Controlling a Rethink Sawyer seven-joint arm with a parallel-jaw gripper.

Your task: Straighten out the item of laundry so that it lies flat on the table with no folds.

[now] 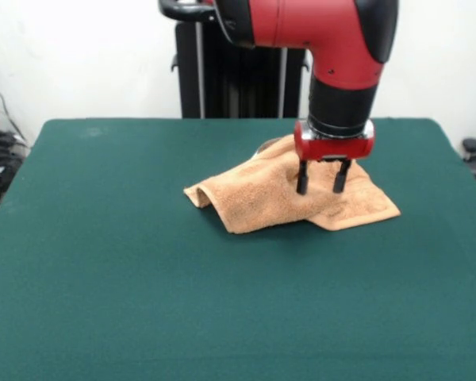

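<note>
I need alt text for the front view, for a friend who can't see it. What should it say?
A rumpled orange-tan towel lies folded over itself on a green table. A red and black robot arm reaches down from above, its open gripper right over the towel.

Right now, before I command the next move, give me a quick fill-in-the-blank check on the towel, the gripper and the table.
1. The towel is not flat: it lies ____ on itself.
2. The gripper hangs over the towel with its two fingers ____.
3. The table is covered in dark ____ cloth.
4. The towel's colour is ____.

Missing words: folded; apart; green; orange-tan.
</note>
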